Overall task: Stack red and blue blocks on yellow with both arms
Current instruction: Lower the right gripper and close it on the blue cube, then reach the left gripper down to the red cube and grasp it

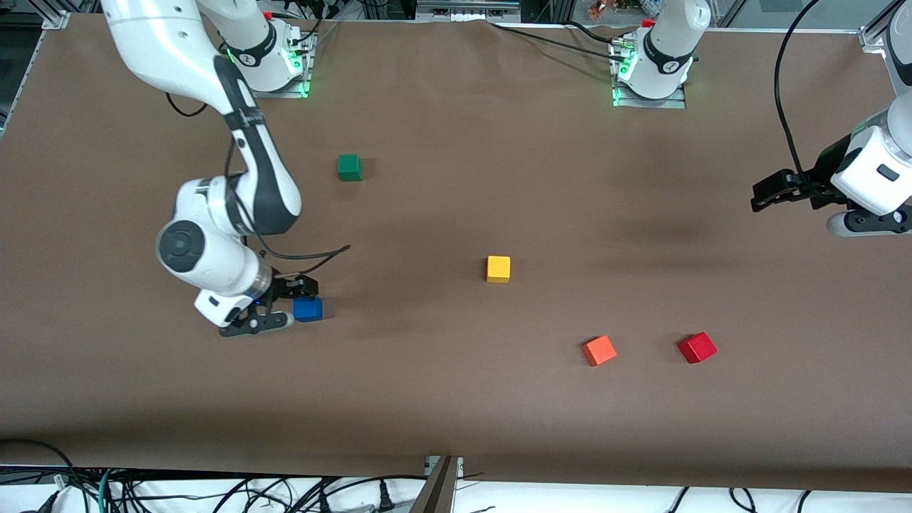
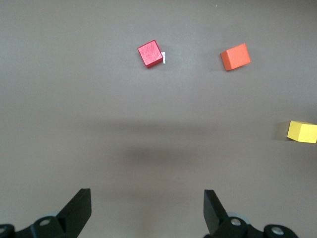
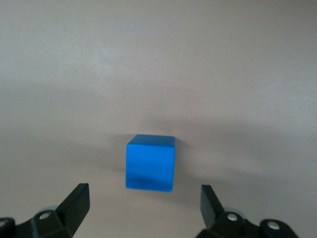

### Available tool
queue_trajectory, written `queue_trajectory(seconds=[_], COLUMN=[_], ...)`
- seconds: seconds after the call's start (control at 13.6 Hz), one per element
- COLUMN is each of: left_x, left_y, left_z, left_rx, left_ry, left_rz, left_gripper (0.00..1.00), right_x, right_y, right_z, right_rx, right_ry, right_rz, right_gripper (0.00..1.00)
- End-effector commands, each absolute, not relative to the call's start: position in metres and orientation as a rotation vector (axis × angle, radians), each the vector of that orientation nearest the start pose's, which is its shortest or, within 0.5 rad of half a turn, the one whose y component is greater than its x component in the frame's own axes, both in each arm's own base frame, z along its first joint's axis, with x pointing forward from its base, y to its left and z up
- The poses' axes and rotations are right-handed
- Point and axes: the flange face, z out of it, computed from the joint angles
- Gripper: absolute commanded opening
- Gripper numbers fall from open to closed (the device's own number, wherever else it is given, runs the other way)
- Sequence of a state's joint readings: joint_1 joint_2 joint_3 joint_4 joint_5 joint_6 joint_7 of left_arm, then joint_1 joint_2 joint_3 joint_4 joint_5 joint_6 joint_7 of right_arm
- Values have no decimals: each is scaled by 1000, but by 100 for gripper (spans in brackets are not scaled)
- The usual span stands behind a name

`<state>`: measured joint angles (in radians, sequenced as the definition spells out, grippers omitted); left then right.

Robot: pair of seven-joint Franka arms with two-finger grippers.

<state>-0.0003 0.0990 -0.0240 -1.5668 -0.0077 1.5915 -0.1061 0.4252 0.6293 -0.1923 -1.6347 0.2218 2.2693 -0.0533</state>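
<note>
**Blue cube lined up between spread fingers, red one unclaimed**

Blocks first: your blue block (image 1: 308,309) sits on the brown table (image 1: 456,399) toward the right arm's end, and the right gripper (image 3: 143,198) is low beside it, fingers (image 3: 74,201) spread wide with the cube just ahead of the gap, not yet between them. From the front I can't quite tell whether a fingertip is touching the cube, so treat it as close but unheld. The yellow block (image 1: 498,268) stands alone mid-table. The red block (image 1: 697,348) lies nearer the front camera toward the left arm's end, turned at an angle, with the orange cube (image 1: 599,350) beside it. Over that end hangs the left gripper (image 2: 147,210), high and waiting, jaws wide apart, nothing in them.

These look like rigid, light cubes with plain flat faces; I'd judge them easy to pinch but quick to skid or twist if one finger lands first. Take the blue one across two parallel side faces, around mid-height. For the red, you'd want the wrist turned to match its skew.

Room is generous: bare table surrounds the yellow cube, the green cube (image 1: 349,167) sits well clear of any path, and only the orange cube crowds the red one's side.
</note>
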Motion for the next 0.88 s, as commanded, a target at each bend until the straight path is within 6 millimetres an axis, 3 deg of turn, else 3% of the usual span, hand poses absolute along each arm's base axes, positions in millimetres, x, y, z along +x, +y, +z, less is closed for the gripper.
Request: queue_trajectory(seconds=[0.0, 0.22, 0.37, 0.59, 0.81], left_x=[590, 604, 616, 641, 667], left_y=[-9, -4, 0, 13, 15], left_z=[574, 568, 556, 507, 465], left_rx=[-3148, -3149, -3146, -3144, -3142], left_ry=[-117, -132, -144, -172, -173], left_rz=[100, 103, 119, 199, 199], left_gripper=[100, 100, 100, 100, 100], right_x=[668, 667, 663, 662, 666], right_y=[193, 191, 189, 187, 191], right_z=[237, 220, 206, 199, 219], right_rx=[-3056, -3063, -3069, -3073, -3061], right_ry=[-285, -312, -309, -306, -303], right_rz=[-57, -77, -102, -113, -84], right_gripper=[99, 99, 91, 63, 34])
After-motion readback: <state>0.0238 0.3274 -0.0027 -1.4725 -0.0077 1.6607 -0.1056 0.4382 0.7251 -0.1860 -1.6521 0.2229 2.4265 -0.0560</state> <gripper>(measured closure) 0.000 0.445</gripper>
